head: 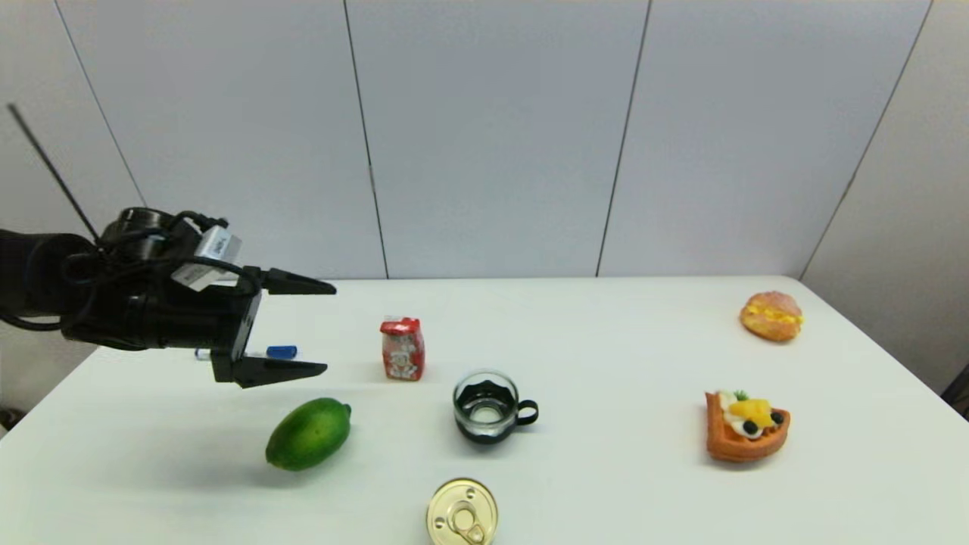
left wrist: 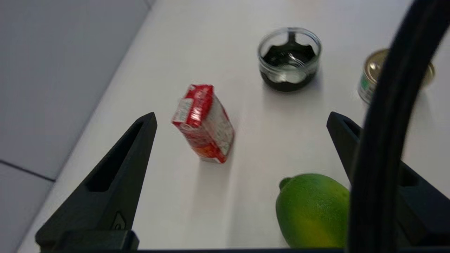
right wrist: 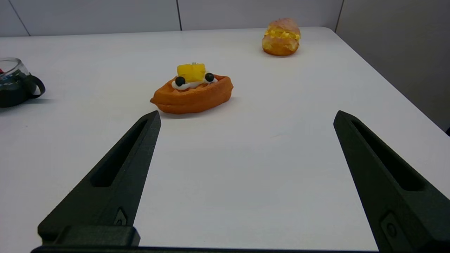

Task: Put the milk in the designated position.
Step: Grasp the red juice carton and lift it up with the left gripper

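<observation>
The milk carton [head: 402, 349] stands upright on the white table [head: 606, 469], left of centre, nothing touching it, red w/ a white cartoon figure facing the robot. Glass mug [head: 488, 407] sits near it, a bit closer to the robot and to its right; green fruit [head: 309, 434] is nearer the robot on the carton's left; gold-topped can [head: 462, 515] is at the near edge. Well apart on the right side: a waffle w/ fruit [head: 746, 425] and a cream puff [head: 771, 316]. Small blue marker-ish thing [head: 281, 352] lies behind the gripper, can't tell exactly what it is.

Left gripper [head: 299, 327] hangs above the table just left of the carton, fingers pointed at it and spread wide w/ nothing between them. In the left wrist view the carton [left wrist: 204, 123] sits between the two fingers but farther out, so imo it's lined up for a side grab, not there yet. The fruit is close to one finger, could get bumped.

Right gripper [right wrist: 246, 147] is low over the right side, also spread wide, empty, probably just parked.
</observation>
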